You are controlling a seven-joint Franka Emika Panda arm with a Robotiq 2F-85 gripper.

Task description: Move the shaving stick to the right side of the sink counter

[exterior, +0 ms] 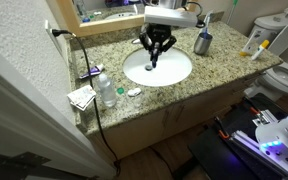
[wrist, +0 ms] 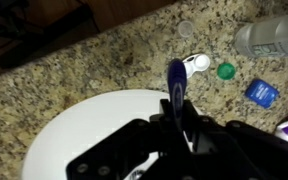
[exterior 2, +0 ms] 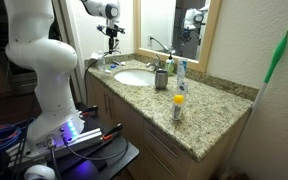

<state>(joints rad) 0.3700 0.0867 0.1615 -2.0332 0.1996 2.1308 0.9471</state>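
My gripper (exterior: 155, 50) hangs over the oval white basin (exterior: 174, 72) of the speckled granite sink counter (exterior: 229, 68). It is shut on the shaving stick (exterior: 152, 61), a slim dark blue stick that points down toward the basin. In the wrist view the stick (wrist: 176, 80) juts out from between the black fingers (wrist: 176, 118) over the basin rim (wrist: 84, 110). In an exterior view the gripper (exterior 2: 111, 40) is above the basin (exterior 2: 134, 77), at the far end of the counter (exterior 2: 209, 115).
Clear bottles (exterior: 106, 90), a small white flat item (exterior: 134, 92) and a packet (exterior: 81, 97) lie beside the basin. A metal cup (exterior: 202, 42) and a yellow bottle (exterior: 252, 45) stand on its other side. The chrome tap (exterior 2: 162, 48) is behind. A toilet (exterior: 284, 75) adjoins.
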